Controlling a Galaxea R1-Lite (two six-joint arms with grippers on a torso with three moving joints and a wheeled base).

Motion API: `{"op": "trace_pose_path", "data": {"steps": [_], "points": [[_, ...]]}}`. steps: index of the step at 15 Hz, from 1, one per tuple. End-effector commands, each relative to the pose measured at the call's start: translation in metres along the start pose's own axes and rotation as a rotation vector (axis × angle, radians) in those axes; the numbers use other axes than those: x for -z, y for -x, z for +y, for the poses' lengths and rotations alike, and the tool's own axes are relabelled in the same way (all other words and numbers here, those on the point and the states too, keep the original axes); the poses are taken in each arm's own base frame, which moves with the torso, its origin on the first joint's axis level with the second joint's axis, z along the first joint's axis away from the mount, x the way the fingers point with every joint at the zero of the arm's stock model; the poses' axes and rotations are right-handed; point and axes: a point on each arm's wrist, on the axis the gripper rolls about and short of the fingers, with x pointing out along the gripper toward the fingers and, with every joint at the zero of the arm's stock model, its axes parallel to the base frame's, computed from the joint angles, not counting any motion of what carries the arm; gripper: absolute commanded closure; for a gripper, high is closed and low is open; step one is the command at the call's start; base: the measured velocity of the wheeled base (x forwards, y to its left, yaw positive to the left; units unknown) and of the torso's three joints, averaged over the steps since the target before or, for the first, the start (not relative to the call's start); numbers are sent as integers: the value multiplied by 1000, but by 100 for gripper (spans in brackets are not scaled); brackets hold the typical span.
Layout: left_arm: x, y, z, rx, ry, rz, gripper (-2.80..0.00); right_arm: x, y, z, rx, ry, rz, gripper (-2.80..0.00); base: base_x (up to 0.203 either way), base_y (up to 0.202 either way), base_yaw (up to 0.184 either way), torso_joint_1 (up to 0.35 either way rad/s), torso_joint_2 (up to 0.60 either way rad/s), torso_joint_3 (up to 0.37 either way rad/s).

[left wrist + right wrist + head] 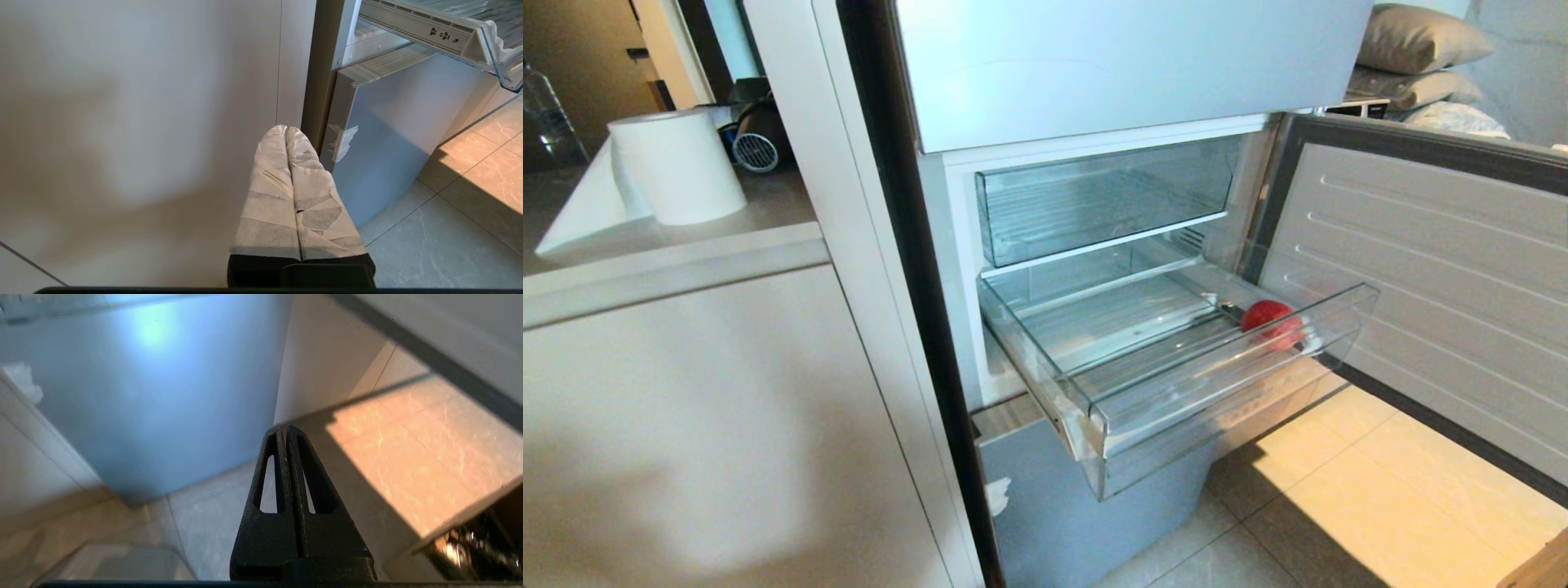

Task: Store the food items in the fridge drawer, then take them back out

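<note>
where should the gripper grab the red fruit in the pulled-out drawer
Take the red fruit across its widest middle, coming down from above. It is round and lies in the right front corner of the fridge drawer, close to the clear walls, so a sideways approach looks blocked; only the open top looks free.

The drawer [1094, 425] is a wide, shallow tray of clear plastic with a ribbed floor and a low clear front wall. It stands pulled well out of the fridge, its front hanging over the tiled floor, and sits level on its side rails. One fruit [1270, 320] lies inside it, a round, deep red one, resting on the floor in the front right corner, close against the front wall and near the right side wall. A short dark stem seems to point from it toward the back of the drawer. The rest of the ribbed floor shows through bare.
</note>
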Motion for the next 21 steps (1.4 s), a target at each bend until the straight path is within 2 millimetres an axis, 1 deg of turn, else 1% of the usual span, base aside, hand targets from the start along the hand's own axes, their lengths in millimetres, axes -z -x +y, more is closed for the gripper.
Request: {"op": "trace_pose_path", "data": {"steps": [1,9,16,18,21], "points": [[0,0,0,0,0,1,0,5,1,0,-1,-1,-21,0,0,0,0,0,0,0],[0,0,0,0,-3,2,0,6,1,0,6,-2,-19,0,0,0,0,0,0,0],[0,0,0,-2,-3,2,0,6,1,0,6,-3,-19,0,159,0,0,5,4,1],[0,0,0,-2,-3,2,0,6,1,0,6,-2,-19,0,0,0,0,16,-26,-21],[0,0,0,-2,-3,2,0,6,1,0,6,-2,-19,0,0,0,0,197,-402,-205]]}}
